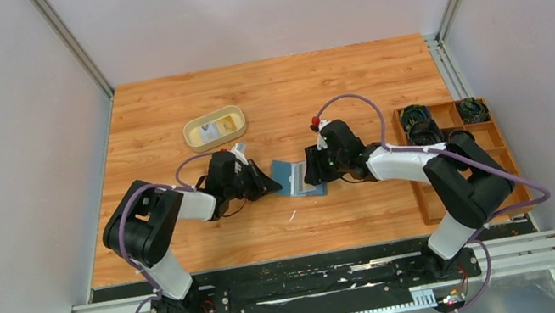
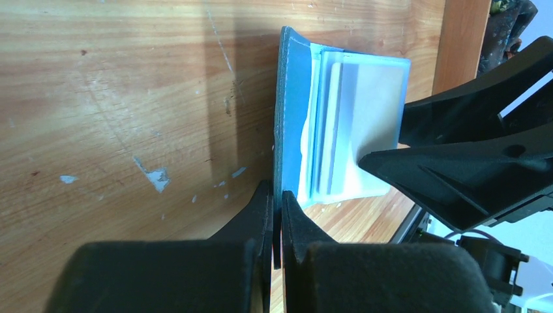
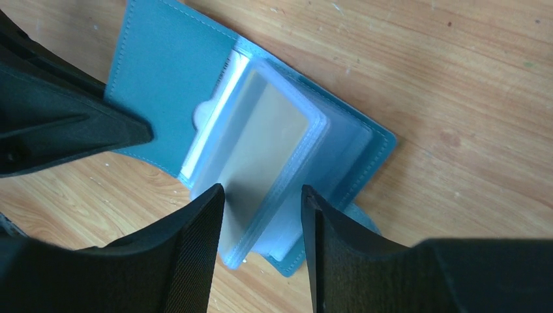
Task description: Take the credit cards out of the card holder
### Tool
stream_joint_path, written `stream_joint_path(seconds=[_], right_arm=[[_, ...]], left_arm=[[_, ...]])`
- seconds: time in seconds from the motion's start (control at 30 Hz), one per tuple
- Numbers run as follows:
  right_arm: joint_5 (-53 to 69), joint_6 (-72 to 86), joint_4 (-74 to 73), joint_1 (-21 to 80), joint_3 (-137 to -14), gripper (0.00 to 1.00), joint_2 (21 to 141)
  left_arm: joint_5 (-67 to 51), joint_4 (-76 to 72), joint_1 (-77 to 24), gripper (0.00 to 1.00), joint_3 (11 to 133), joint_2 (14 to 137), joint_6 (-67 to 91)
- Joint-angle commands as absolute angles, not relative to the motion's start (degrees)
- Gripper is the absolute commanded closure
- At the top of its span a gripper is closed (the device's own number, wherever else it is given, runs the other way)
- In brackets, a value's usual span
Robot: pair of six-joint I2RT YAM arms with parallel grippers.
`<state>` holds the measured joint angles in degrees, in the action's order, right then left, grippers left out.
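**Card holder open at mid-surface, both tools on it**

From the overhead camera I see the card holder (image 1: 295, 177) lying open near the middle of the surface (image 1: 287, 86), between the two arms. The left tool (image 1: 270, 183) meets it from one side and the right tool (image 1: 311, 169) from the other. That view is too small to show either grip.

The left wrist camera settles one: the left tool is pinched tight on the edge of the teal cover, which stands up on edge. The right wrist camera shows the paler inside, a stack of clear sleeves (image 3: 274, 150) fanned open. The right tool is about half open, its fingers (image 3: 195, 254) on either side of the stack. I cannot tell whether they press it.

The overhead view shows a tan oval tray (image 1: 213, 117) farther back, with a pale card (image 1: 209, 131) in it, and a brown compartmented box (image 1: 437, 201) at the right edge. The surface is scuffed orange woodgrain, with plain grey walls around it
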<state>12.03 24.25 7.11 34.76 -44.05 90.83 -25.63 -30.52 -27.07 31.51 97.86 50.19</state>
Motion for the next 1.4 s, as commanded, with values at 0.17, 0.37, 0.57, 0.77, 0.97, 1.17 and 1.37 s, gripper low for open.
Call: stream_joint_path(seconds=[0.17, 0.37, 0.57, 0.77, 0.97, 1.17, 1.37], right_arm=[[15.27, 24.86, 9.06, 36.91, -47.96, 0.5, 91.84], [15.81, 24.81, 9.48, 38.07, -49.87, 0.5, 92.39], [16.19, 24.88, 9.67, 39.2, -52.02, 0.51, 94.59], [15.62, 24.84, 10.05, 39.6, -51.45, 0.51, 95.48], [14.88, 24.34, 10.58, 40.29, -51.86, 0.5, 97.26], [15.42, 22.91, 10.43, 40.97, -54.77, 0.46, 99.13], [13.65, 20.91, 8.13, 41.09, -57.67, 0.44, 100.48]], left_arm=[[-22.24, -27.31, -29.78, 1.0, 32.1, 100.61, 49.13], [-21.84, -27.29, -29.97, 1.0, 31.87, 100.63, 49.22], [-21.49, -27.39, -29.97, 1.0, 31.44, 100.21, 49.31], [-21.77, -27.35, -29.97, 1.0, 31.22, 99.55, 49.26], [-22.3, -27.32, -30.03, 1.0, 31.25, 99.53, 49.22], [-22.76, -27.33, -30.12, 1.0, 31.18, 99.47, 49.04], [-22.52, -27.33, -30.15, 1.0, 30.81, 98.9, 49.04]])
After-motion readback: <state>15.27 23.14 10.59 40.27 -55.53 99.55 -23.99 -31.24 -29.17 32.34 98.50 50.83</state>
